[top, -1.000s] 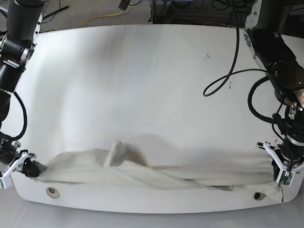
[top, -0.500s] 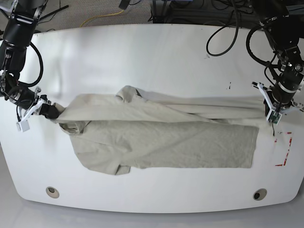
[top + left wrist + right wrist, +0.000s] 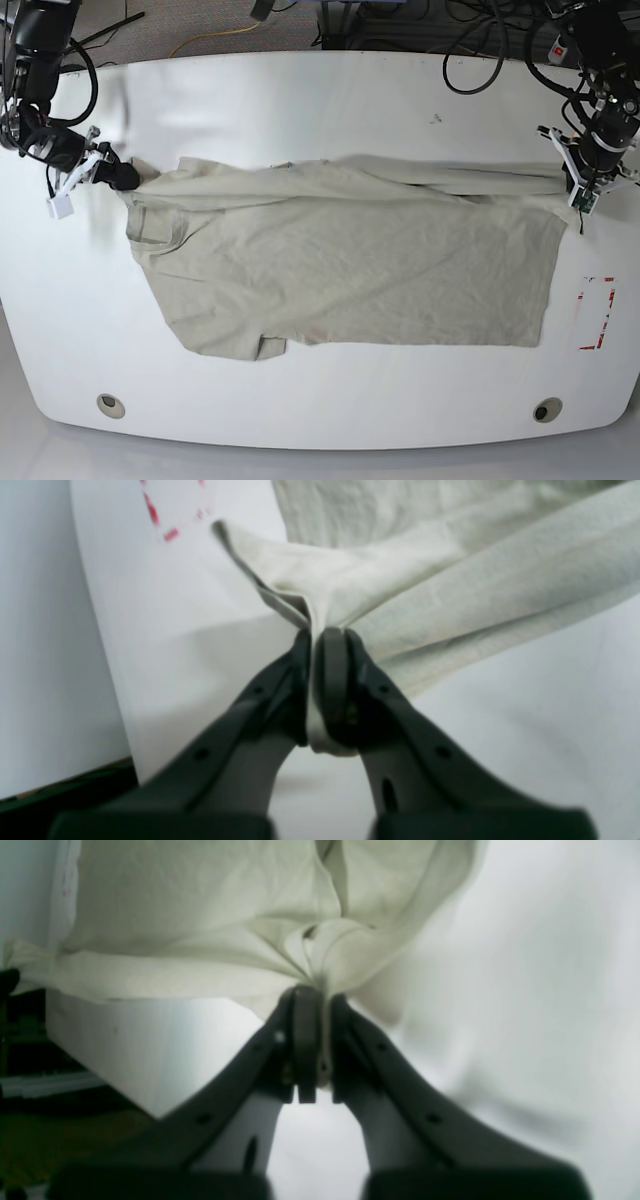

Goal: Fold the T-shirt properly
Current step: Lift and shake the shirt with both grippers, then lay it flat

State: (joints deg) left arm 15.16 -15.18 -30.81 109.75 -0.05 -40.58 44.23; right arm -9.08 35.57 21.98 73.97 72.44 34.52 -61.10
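My left claw [image 3: 578, 188] at three o'clock and right claw [image 3: 112, 175] at nine each pinch the wrinkled khaki-beige cotton T-shirt [image 3: 350, 265], spread mid-surface [image 3: 320, 100]; I should hold it taut and level.

Both arms reach far out to opposite sides. The left gripper [image 3: 578, 190] has its jaws pressed together on a pinch of the T-shirt [image 3: 350, 265]. The right gripper [image 3: 125, 178] likewise clamps a bunched bit of cloth, its dark fingers [image 3: 305, 1040] nearly touching.
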